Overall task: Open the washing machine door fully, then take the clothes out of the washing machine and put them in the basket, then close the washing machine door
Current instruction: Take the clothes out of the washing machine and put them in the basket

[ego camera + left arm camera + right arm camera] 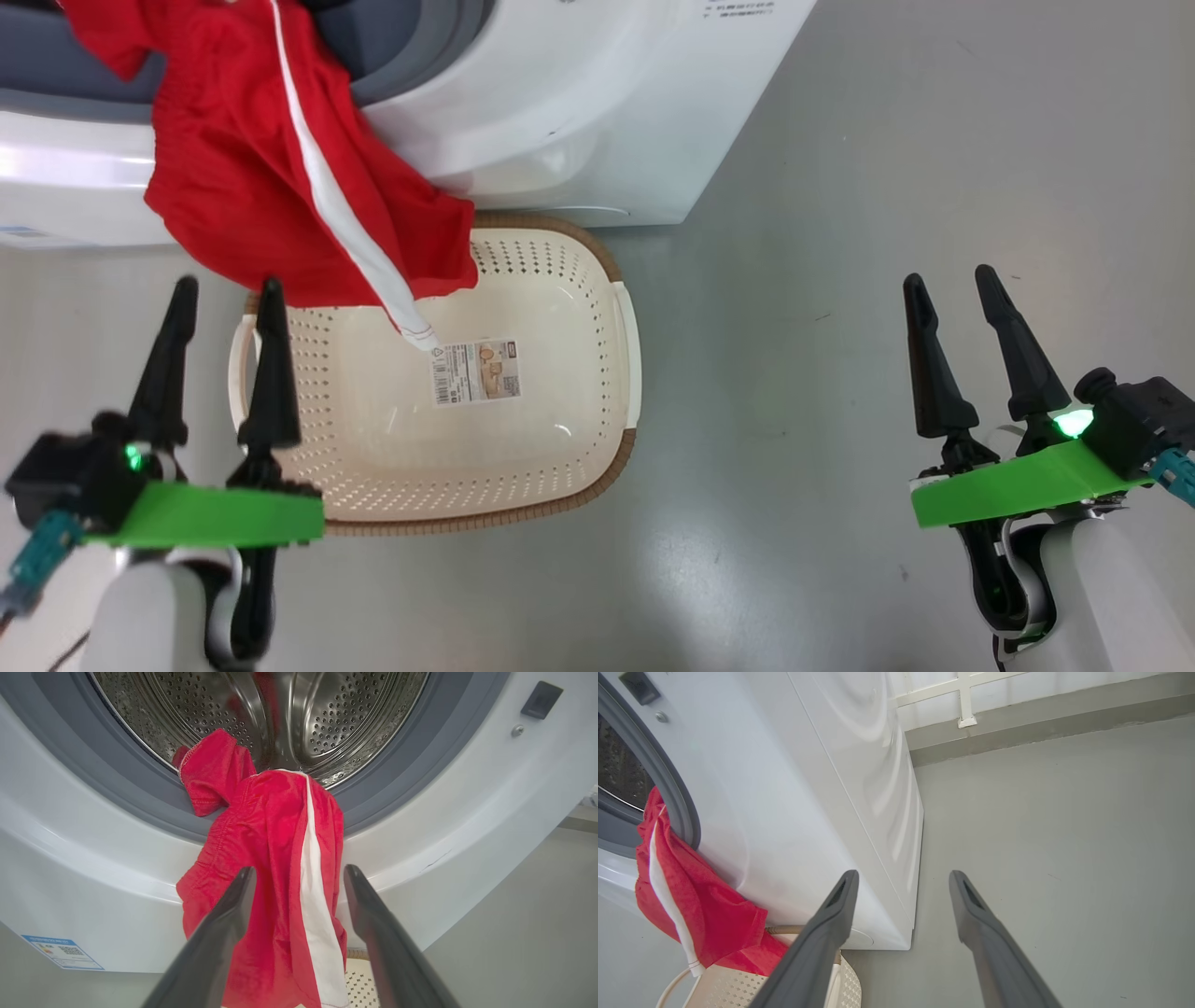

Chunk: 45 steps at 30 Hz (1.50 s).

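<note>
The red clothes (271, 159) with a white stripe hang out of the washing machine (579, 103) mouth, over the grey gasket, their lower end dangling above the cream basket (597, 411) on the floor. In the left wrist view the clothes (275, 858) drape from the steel drum (327, 714) down the white front. My left gripper (229, 299) stands open at the basket's left rim, just below the cloth and holding nothing. My right gripper (952, 285) is open over bare floor, far right of the basket. The washing machine door is out of view.
Grey floor (840, 280) spreads to the right of the machine and basket. A low wall ledge with a white frame (966, 700) runs behind the machine's side. A blue label sticker (63, 952) sits low on the machine's front.
</note>
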Motion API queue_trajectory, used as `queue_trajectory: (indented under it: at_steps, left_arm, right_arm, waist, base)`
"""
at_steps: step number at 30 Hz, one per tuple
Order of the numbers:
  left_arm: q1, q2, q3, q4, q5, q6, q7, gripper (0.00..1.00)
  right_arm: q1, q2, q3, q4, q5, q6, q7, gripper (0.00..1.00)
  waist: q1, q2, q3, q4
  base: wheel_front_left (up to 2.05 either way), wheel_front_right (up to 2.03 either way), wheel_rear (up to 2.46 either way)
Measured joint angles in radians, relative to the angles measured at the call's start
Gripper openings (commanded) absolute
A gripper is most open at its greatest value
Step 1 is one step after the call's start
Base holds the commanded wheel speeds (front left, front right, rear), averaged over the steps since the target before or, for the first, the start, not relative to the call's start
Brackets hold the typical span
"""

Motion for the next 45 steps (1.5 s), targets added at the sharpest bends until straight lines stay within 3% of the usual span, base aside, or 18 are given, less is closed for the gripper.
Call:
queue_trajectory:
  at_steps: [14, 23, 24, 25, 27, 28, 30, 31, 33, 45]
  left_arm:
    - [-0.317, 0.054, -0.111, 0.278, -0.007, 0.000, 0.000, 1.00]
    - [-0.423, 0.085, -0.156, 0.439, -0.025, 0.000, 0.000, 0.98]
    - [-0.430, 0.088, -0.160, 0.453, -0.024, 0.000, 0.000, 0.79]
    - [-0.437, 0.091, -0.162, 0.466, -0.024, 0.000, 0.000, 0.74]
    - [-0.444, 0.094, -0.163, 0.476, -0.024, 0.000, 0.000, 0.45]
    - [-0.450, 0.097, -0.166, 0.484, -0.025, 0.000, 0.000, 0.44]
    - [-0.463, 0.100, -0.178, 0.495, -0.026, 0.000, 0.000, 0.23]
    - [-0.468, 0.101, -0.182, 0.498, -0.028, 0.000, 0.000, 0.04]
    - [-0.474, 0.102, -0.188, 0.505, -0.035, 0.000, 0.000, 0.00]
    - [-0.406, 0.101, -0.187, 0.456, -0.046, 0.000, 0.000, 0.00]
  right_arm:
    - [-0.004, 0.000, 0.029, 0.003, 0.003, 0.000, 0.000, 1.00]
    - [-0.004, 0.000, 0.033, 0.001, 0.011, 0.000, 0.000, 1.00]
    - [-0.004, 0.000, 0.033, 0.001, 0.011, 0.000, 0.000, 1.00]
    - [-0.004, 0.000, 0.033, 0.000, 0.011, 0.000, 0.000, 1.00]
    - [-0.004, 0.000, 0.034, 0.000, 0.011, 0.000, 0.000, 1.00]
    - [-0.004, 0.000, 0.034, -0.001, 0.011, 0.000, 0.000, 1.00]
    - [-0.004, 0.000, 0.034, -0.002, 0.011, 0.000, 0.000, 1.00]
    - [-0.004, 0.000, 0.034, -0.003, 0.011, 0.000, 0.000, 1.00]
    - [-0.004, 0.000, 0.034, -0.003, 0.011, 0.000, 0.000, 1.00]
    - [-0.004, 0.000, 0.032, -0.006, 0.019, 0.000, 0.000, 1.00]
  waist:
    - [0.0000, 0.0000, 0.017, -0.023]
    - [0.0000, 0.0000, 0.024, -0.053]
    - [0.0000, 0.0000, 0.024, -0.055]
    - [0.0000, 0.0000, 0.025, -0.056]
    - [0.0000, 0.0000, 0.026, -0.058]
    - [0.0000, 0.0000, 0.027, -0.058]
    - [0.0000, -0.0001, 0.030, -0.058]
    - [0.0000, 0.0000, 0.031, -0.058]
    - [0.0000, 0.0000, 0.033, -0.057]
    - [0.0000, 0.0000, 0.031, -0.053]
  base:
    - [0.00, 0.00, 0.00]
    - [0.00, 0.00, 0.00]
    - [0.00, 0.00, 0.00]
    - [0.00, 0.00, 0.00]
    - [0.00, 0.00, 0.00]
    - [0.00, 0.00, 0.00]
    - [0.00, 0.00, 0.00]
    - [0.00, 0.00, 0.00]
    - [0.00, 0.00, 0.00]
    - [0.00, 0.00, 0.00]
